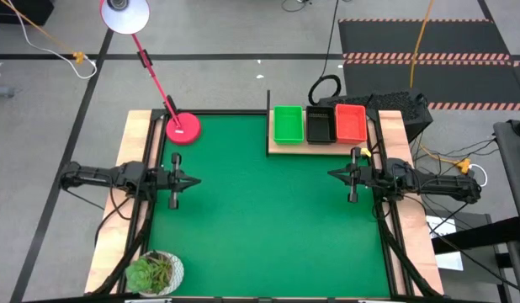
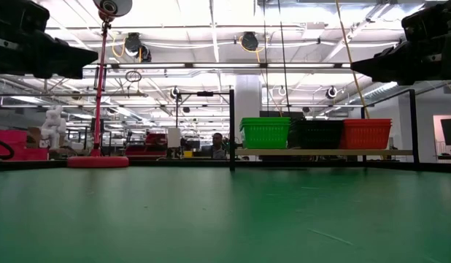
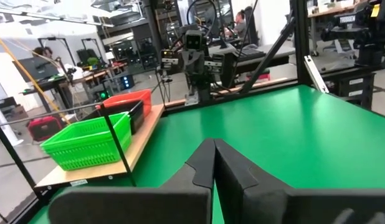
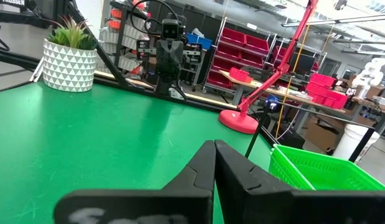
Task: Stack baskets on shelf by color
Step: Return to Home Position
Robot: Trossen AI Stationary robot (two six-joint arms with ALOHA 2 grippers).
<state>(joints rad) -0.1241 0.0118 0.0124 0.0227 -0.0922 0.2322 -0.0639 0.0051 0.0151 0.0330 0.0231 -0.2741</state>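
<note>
At the near edge of the tabletop (image 1: 140, 126), a potted plant (image 1: 156, 272) in a white patterned pot stands at the left corner of the green mat (image 1: 268, 219).

Farther in, about halfway across, the two arms face each other. The left end effector (image 1: 195, 180) hangs above the mat's left side and points toward the centre. Its wrist view shows its two dark fingers (image 3: 202, 165) pressed together tip to tip, with nothing between them. The right end effector (image 1: 333, 174) mirrors it above the mat's right side. Its fingers (image 4: 202, 163) are likewise closed against each other. The two are roughly level with each other and well apart, and the low view shows both raised clear of the mat.

Beyond them, at the far right of the mat, is the shelf (image 1: 302, 149), a light wooden board sitting a little above the mat's surface. All the baskets in view are on it, side by side in a row and touching. The green baskets (image 1: 288, 124) are on the left, the black baskets (image 1: 320, 125) in the middle and the orange-red baskets (image 1: 350, 122) on the right. Each colour reads as a single pile of about the same height. How many are nested in each pile cannot be told.

At the far left corner, well apart from the shelf, is the round red lamp base (image 1: 183, 128), with its stem slanting up and away. In the room behind the tabletop, a person (image 2: 217, 145) shows at a distance.
</note>
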